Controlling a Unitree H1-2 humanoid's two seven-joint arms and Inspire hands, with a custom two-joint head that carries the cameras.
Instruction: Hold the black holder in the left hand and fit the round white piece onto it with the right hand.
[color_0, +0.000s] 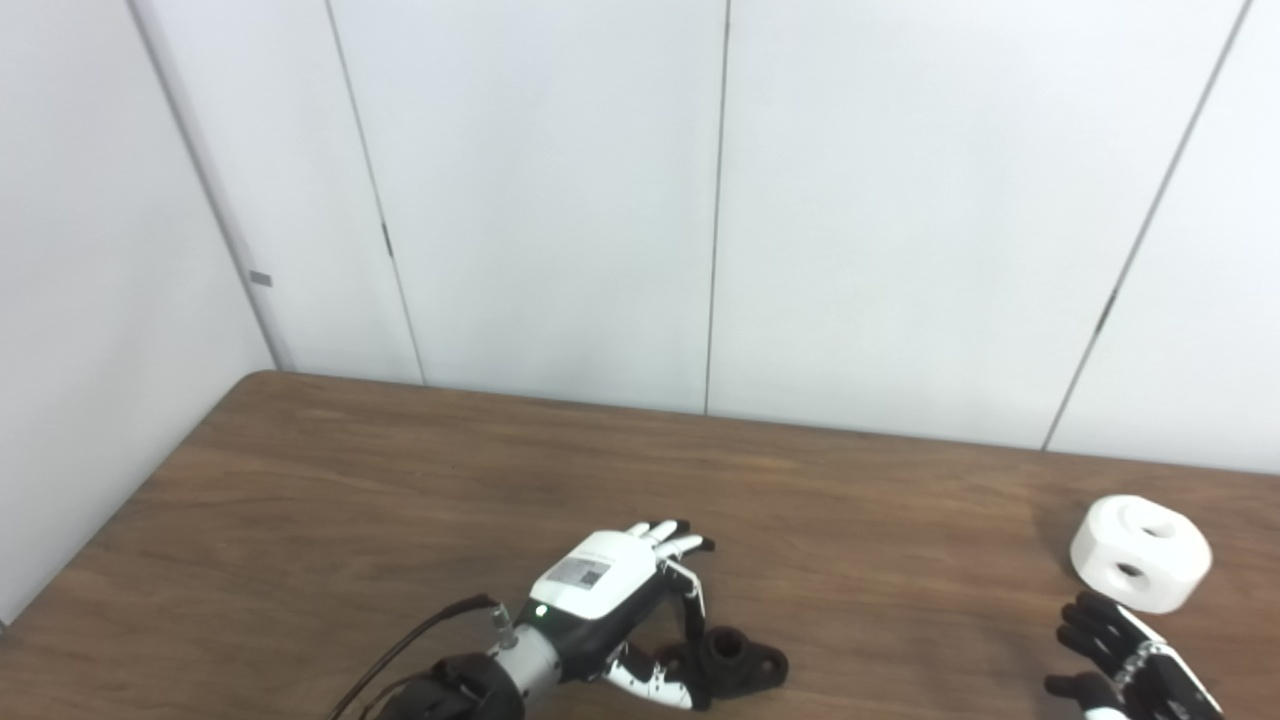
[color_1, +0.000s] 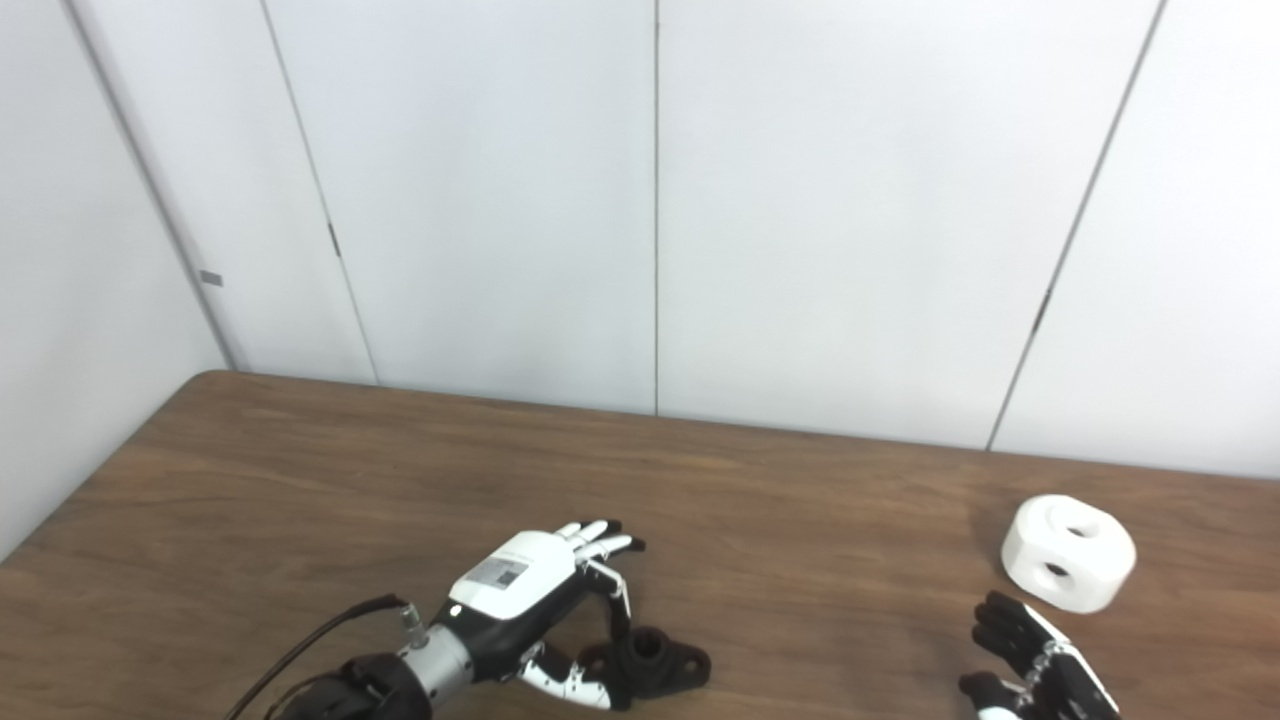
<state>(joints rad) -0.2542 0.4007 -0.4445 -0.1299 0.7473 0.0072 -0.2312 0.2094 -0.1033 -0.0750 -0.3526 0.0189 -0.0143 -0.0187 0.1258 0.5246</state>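
Your left hand (color_0: 610, 590) curls loosely around the black plastic holder (color_0: 738, 662) near the wooden table (color_0: 300, 520)'s front edge, not clearly gripping. Your right hand (color_0: 1130, 660) lies open just short of the round white piece (color_0: 1140, 552), bare tabletop between them

- worktop (color_0: 300, 520) — brown wood grain with darker streaks
- black holder (color_0: 742, 662) — matt black all over
- round white piece (color_0: 1140, 552) — plain white, holes showing dark
- left hand (color_0: 610, 590) — white back with a grey code label and green light, fingers (color_0: 672, 535) white with black tips
- right hand (color_0: 1125, 655) — black
- wall (color_0: 560, 200) — pale grey panels with dark seams
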